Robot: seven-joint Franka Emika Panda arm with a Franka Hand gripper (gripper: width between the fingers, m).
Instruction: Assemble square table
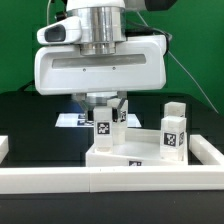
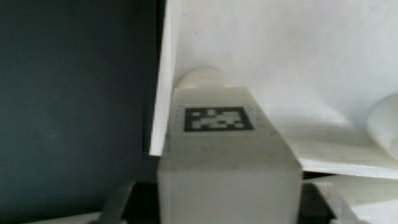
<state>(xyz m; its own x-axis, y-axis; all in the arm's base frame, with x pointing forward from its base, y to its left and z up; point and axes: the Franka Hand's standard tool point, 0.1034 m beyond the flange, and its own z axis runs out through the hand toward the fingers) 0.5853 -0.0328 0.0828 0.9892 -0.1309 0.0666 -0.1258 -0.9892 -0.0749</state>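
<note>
White border bar (image 1: 110, 182) runs across the foreground of the exterior view, nearest the camera, with shorter side pieces rising at both ends. Behind it spreads the black counter (image 1: 30, 115), the widest surface in sight. Above that hangs the robot's bulky white wrist housing (image 1: 100, 65), filling the upper middle of the exterior view. Below it lies the square table's slab (image 1: 140, 150), a white plate resting on the counter just behind the bar. One tagged leg (image 1: 174, 130) stands upright on the slab toward the exterior view's right. A second tagged leg (image 1: 105, 128) stands near the slab's edge on the exterior view's left, directly under the end effector (image 1: 107, 108). The dark fingers flank this leg's top on both sides, closed in around it; whether they press on it firmly cannot be told. In the wrist view the same leg (image 2: 221, 150) fills the middle, its tag facing the camera, with the slab (image 2: 267, 70) behind it. Farther back, the marker board (image 1: 72, 119) lies flat on the counter.
</note>
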